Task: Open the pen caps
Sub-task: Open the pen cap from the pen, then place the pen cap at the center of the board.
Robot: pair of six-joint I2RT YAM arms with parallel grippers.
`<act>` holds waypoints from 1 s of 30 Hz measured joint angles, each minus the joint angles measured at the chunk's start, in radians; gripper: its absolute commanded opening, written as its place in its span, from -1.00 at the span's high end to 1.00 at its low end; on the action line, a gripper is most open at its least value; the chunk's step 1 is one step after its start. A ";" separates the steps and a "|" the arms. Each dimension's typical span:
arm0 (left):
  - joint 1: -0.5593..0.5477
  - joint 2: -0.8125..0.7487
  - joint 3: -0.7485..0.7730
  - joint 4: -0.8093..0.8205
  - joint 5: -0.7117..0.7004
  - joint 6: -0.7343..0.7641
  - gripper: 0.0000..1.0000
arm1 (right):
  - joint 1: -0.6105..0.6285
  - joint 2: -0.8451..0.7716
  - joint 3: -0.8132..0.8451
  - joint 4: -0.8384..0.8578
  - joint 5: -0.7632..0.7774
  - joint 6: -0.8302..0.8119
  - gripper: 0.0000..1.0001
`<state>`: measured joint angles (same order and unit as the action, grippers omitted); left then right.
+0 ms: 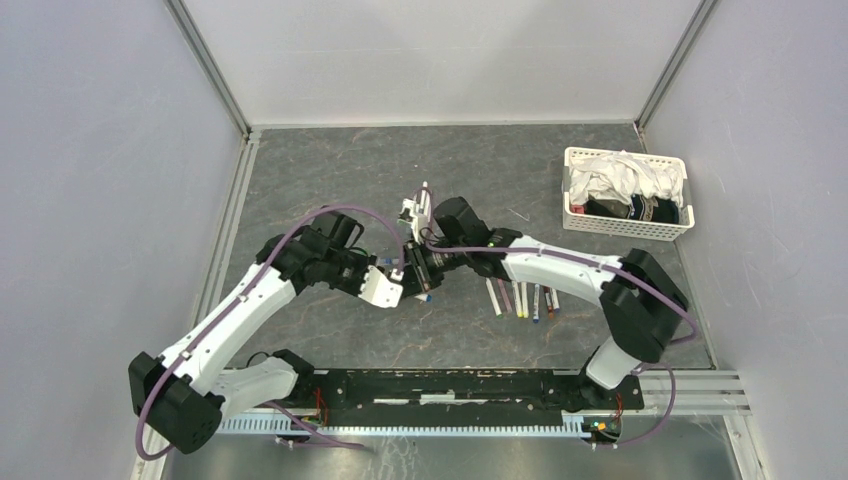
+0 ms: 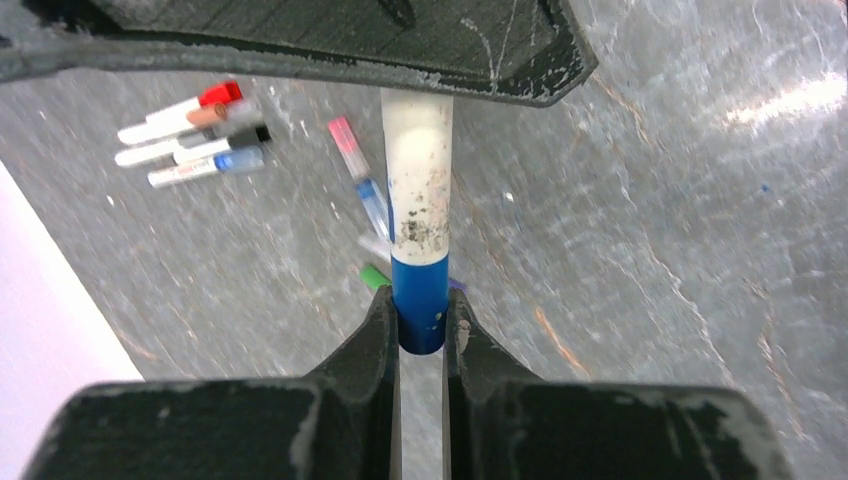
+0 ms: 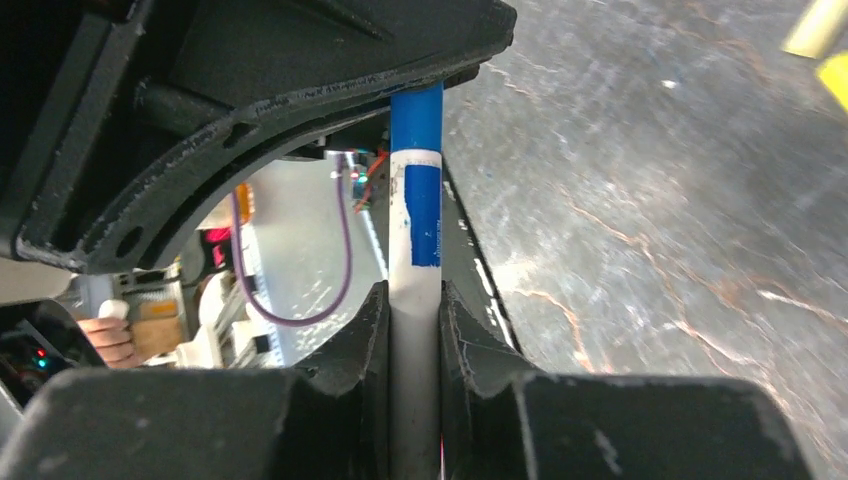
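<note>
The left claw (image 2: 421, 322) is pinching the blue cap (image 2: 420, 280) of a pen (image 2: 419, 170). The right claw (image 3: 414, 310) is clamping that pen's white barrel, so the two are holding it between them above the middle of the tabletop (image 2: 650, 250). The cap is sitting on the barrel. More pens (image 1: 520, 298) are lying beside the right arm.

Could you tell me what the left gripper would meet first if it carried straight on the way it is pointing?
Most likely the tabletop or the loose pens on it: the right gripper is off to the side, where it grips the white pen whose blue cap the left gripper clamps. Their gap is hard to judge.
</note>
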<state>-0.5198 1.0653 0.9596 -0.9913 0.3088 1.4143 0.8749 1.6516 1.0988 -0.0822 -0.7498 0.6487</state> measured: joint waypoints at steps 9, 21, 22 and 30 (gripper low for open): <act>0.049 0.146 -0.053 0.150 -0.227 0.019 0.95 | -0.096 -0.345 -0.282 -0.217 0.063 -0.084 1.00; 0.051 0.332 0.004 0.258 -0.225 -0.188 0.95 | -0.214 -0.547 -0.311 -0.482 0.429 -0.243 1.00; 0.051 0.352 0.007 0.271 -0.211 -0.224 0.95 | -0.229 -0.548 -0.313 -0.475 0.477 -0.248 1.00; 0.051 0.429 -0.040 0.337 -0.189 -0.370 0.69 | -0.302 -0.553 -0.443 -0.375 0.874 -0.262 1.00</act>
<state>-0.4690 1.4940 0.9192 -0.6544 0.1200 1.0443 0.5732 1.0988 0.6556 -0.4572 0.1246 0.3870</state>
